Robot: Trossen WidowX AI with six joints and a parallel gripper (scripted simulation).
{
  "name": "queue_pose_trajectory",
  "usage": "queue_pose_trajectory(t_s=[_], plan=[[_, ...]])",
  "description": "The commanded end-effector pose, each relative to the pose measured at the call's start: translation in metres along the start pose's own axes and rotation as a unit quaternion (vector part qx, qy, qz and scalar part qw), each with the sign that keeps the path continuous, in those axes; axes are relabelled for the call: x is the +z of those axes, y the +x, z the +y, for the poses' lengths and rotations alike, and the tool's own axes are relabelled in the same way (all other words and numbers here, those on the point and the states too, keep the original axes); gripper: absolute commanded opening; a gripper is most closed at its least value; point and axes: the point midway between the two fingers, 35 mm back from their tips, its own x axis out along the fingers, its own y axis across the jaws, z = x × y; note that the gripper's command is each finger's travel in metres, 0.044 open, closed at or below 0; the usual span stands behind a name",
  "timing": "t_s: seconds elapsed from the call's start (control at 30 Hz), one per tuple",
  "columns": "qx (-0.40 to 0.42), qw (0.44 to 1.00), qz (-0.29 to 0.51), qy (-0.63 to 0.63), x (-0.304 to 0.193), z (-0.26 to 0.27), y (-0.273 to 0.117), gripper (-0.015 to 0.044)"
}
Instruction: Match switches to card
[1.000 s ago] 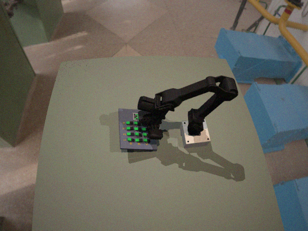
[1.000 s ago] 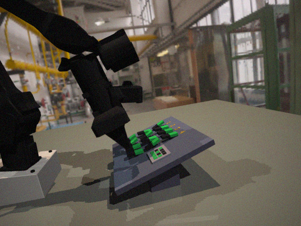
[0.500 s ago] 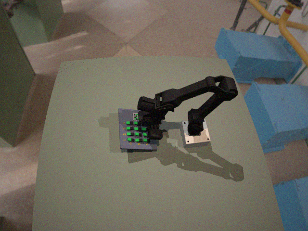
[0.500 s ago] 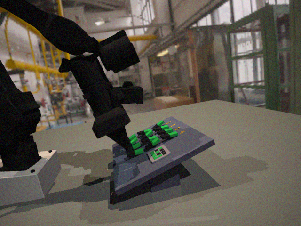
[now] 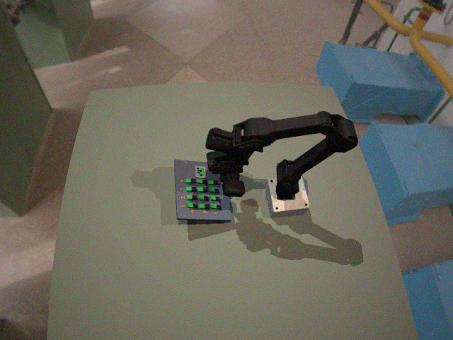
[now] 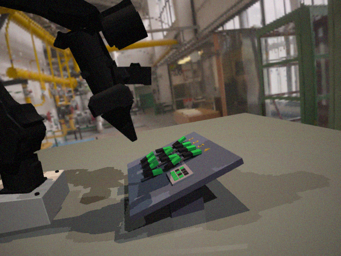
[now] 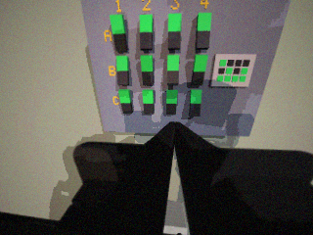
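The tilted switch panel (image 5: 182, 215) (image 6: 220, 162) (image 7: 100, 98) holds three rows of green and dark switches. In the exterior view, green looks raised on A1, B2, B4, C1, C2 and C3. Dark looks raised on A2, A3, A4, B1, B3 and C4 (image 6: 157, 172) (image 7: 196, 103). The small card (image 5: 200, 171) (image 6: 189, 172) (image 7: 249, 70) shows far row green, dark, dark, dark; middle row dark, green, dark, green; near row all green. My gripper (image 6: 134, 140) (image 7: 174, 126) is shut and empty, raised above the panel's near edge and touching no switch.
The arm's white base (image 5: 290, 205) (image 6: 24, 209) stands on the nearer side of the panel. The green table top (image 5: 146, 274) bears both. Blue boxes (image 5: 402, 164) stand beyond the table edge.
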Motion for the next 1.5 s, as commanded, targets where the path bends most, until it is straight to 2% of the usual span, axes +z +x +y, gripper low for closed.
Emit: queue_pose_trajectory(t_s=[0.0,0.2,0.27,0.43,1.47], plan=[[0.002,1.000,0.007,-0.001,-0.004,-0.001,-0.005,0.0000],[0.000,1.000,0.008,-0.002,-0.004,-0.031,-0.005,0.0000],[0.000,1.000,0.007,-0.002,-0.004,-0.031,-0.003,0.0000],[0.000,1.000,-0.006,-0.002,-0.005,-0.031,0.030,0.0000],[0.000,1.000,-0.006,-0.002,-0.005,-0.031,0.054,0.0000]])
